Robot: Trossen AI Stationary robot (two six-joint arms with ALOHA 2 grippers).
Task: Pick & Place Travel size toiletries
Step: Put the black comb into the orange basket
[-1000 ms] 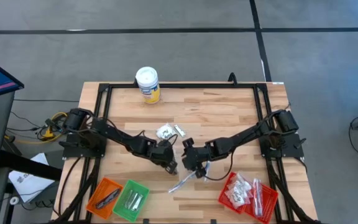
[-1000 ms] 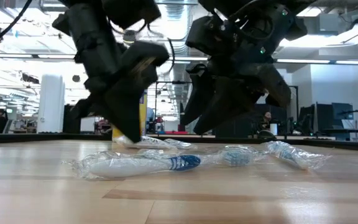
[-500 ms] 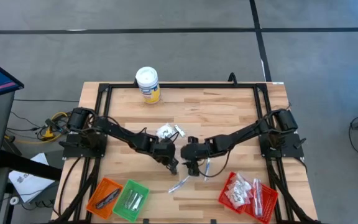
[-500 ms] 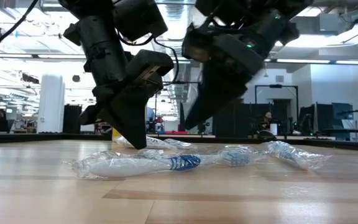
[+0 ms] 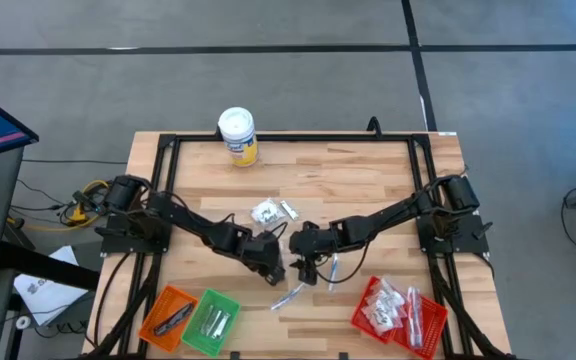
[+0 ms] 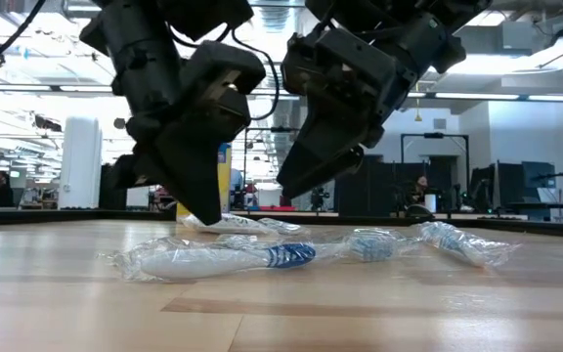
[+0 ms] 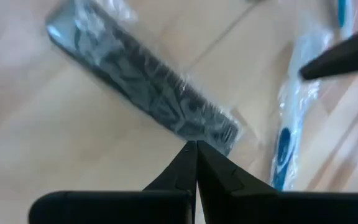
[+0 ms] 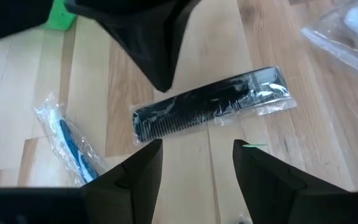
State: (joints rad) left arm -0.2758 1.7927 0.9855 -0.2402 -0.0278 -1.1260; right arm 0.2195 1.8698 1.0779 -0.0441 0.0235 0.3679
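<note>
Closed left gripper (image 7: 196,163) just above wrapped black comb (image 7: 143,86)

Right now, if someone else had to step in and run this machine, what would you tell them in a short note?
Left gripper: jaws shut, empty, tip just above the wrapped black comb at mid-table.
Right gripper: jaws open, empty, poised over the same comb.
Done: sachets and sticks lie in the red basket; items also in the orange basket and green basket.
Left: the comb, the wrapped toothbrushes beside it, and the small packets farther up the table.
The yellow canister stands at the far edge.
</note>
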